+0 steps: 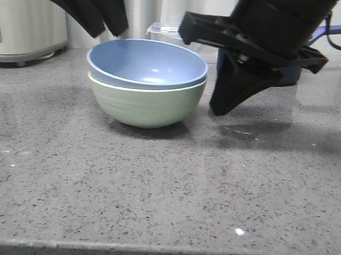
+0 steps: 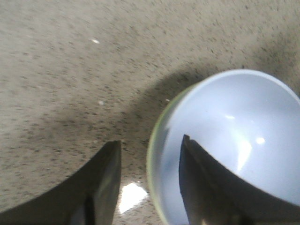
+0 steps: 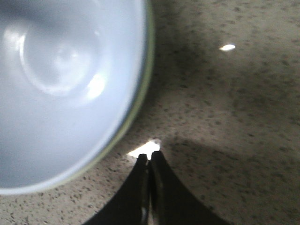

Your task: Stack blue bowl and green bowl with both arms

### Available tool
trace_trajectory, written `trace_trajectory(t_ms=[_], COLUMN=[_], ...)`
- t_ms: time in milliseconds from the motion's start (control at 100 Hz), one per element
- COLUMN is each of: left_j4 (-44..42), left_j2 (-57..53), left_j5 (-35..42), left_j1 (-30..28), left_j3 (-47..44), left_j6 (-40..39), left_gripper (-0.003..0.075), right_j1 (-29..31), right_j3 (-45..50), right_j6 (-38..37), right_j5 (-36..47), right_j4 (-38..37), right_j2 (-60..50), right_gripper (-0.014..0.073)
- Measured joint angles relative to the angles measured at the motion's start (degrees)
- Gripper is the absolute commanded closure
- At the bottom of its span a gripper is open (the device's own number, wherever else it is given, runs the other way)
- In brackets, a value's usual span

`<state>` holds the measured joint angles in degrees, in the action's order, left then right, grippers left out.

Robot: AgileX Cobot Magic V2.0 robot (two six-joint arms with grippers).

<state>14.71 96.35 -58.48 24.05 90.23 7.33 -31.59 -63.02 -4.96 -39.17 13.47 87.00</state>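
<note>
The blue bowl sits nested inside the green bowl on the grey speckled counter, mid-table. My left gripper hangs above and behind the bowls' left side. In the left wrist view it is open and empty, and the blue bowl with the green rim lies below its fingers. My right gripper points down just right of the bowls, apart from them. In the right wrist view it is shut and empty beside the blue bowl and green rim.
A white appliance stands at the back left. A clear lidded container is behind the bowls. A dark navy pot is partly hidden behind the right arm. The counter's front edge is near.
</note>
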Motion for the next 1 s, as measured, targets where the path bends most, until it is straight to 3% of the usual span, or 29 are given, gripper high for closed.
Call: trace_trajectory(t_ms=[280, 620, 1000], left_j4=[-2.48, -2.9, -5.3], left_j2=[-11.31, -28.75, -46.44], left_j5=[5.6, 12.27, 22.22], left_j1=[-7.05, -18.0, -20.25], left_j3=[-10.49, -27.93, -44.78], left_j6=[0.0, 0.0, 0.0], left_gripper=[0.0445, 0.0741, 0.0741], right_j1=[8.19, 18.41, 19.49], right_j3=[4.8, 11.49, 21.51], right_j6=[0.0, 0.0, 0.0], right_j5=[-0.14, -0.14, 3.2], right_j4=[-1.66, -4.89, -7.35], right_j2=[-10.03, -24.95, -43.64], right_gripper=[0.0662, 0.0662, 0.0662])
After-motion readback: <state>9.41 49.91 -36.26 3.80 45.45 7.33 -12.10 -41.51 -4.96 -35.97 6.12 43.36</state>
